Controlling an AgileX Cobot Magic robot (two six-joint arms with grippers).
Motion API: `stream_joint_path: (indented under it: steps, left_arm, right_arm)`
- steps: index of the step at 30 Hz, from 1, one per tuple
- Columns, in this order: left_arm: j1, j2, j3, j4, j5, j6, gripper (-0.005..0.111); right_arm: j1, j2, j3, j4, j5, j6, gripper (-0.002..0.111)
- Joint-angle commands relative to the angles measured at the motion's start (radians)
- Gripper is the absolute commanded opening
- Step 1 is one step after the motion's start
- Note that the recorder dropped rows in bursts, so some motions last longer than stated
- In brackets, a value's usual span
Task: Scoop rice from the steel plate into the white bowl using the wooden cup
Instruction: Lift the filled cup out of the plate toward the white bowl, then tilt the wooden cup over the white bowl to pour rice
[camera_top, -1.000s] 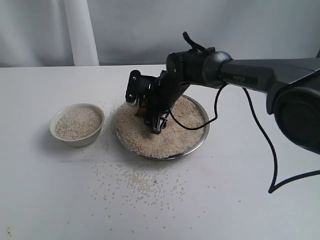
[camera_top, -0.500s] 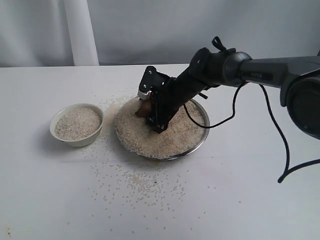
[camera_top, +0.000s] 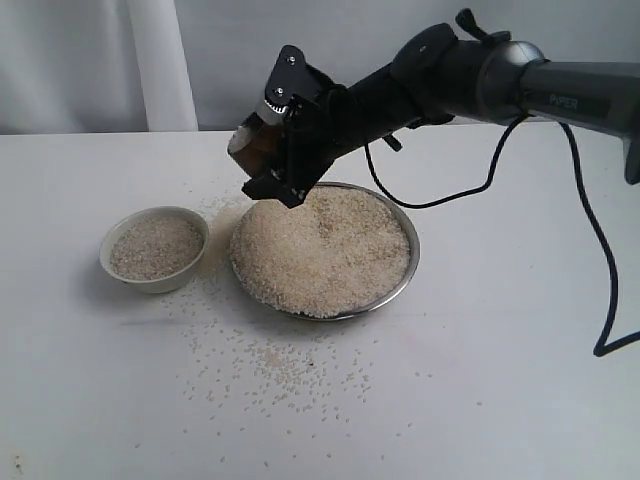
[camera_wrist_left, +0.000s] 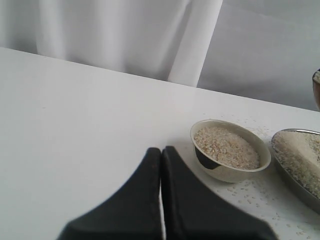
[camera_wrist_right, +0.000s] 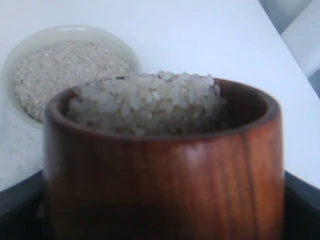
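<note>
- While the right gripper (camera_top: 272, 135) is clamped on the wooden cup (camera_top: 252, 146), its jaws cover most of the cup's sides in the exterior view. Only a brown patch of wall and the mouth show there.
- The cup hangs in the air above the far left rim of the steel plate (camera_top: 408, 272). Whether it is level I cannot tell.
- In the right wrist view the cup fills the frame with its base cut off. It is heaped with rice (camera_wrist_right: 145, 102), and the gripper shows only as dark blurs at the lower corners.
- The plate's bottom is hidden under a broad mound of rice, and loose grains (camera_top: 280, 365) are scattered over the table (camera_top: 520, 400) in front of it.
- The white bowl (camera_top: 118, 264) stands just beside the plate on the left, not touching it, with rice nearly to its rim.
- The left gripper (camera_wrist_left: 160, 195) has its fingers pressed together on nothing, low over the table near the bowl.
- The white lettering (camera_top: 570, 100) on the right arm reads "PIPER".
</note>
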Motion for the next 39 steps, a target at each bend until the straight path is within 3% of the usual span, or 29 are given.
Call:
stream_joint_path:
  steps: [1, 11, 18, 27, 34, 39]
  left_arm:
    - [-0.005, 0.000, 0.002, -0.004, -0.006, -0.002, 0.000]
    - [-0.005, 0.000, 0.002, -0.004, -0.006, -0.002, 0.000]
    - [-0.005, 0.000, 0.002, -0.004, -0.006, -0.002, 0.000]
    - [-0.005, 0.000, 0.002, -0.004, -0.006, -0.002, 0.000]
    - [-0.005, 0.000, 0.002, -0.004, -0.006, -0.002, 0.000]
    - [-0.005, 0.000, 0.002, -0.004, -0.006, -0.002, 0.000]
  right_arm:
    - [0.014, -0.019, -0.002, 0.109, 0.010, -0.071, 0.000]
    - [0.080, -0.019, -0.004, 0.183, -0.046, -0.170, 0.000]
    - [0.169, -0.019, -0.009, 0.196, -0.260, -0.222, 0.000]
    - [0.283, -0.019, -0.009, 0.051, -0.649, -0.229, 0.000]
    - [0.307, -0.016, -0.009, 0.000, -0.756, -0.244, 0.000]
    - [0.337, 0.064, -0.009, 0.000, -0.818, -0.361, 0.000]
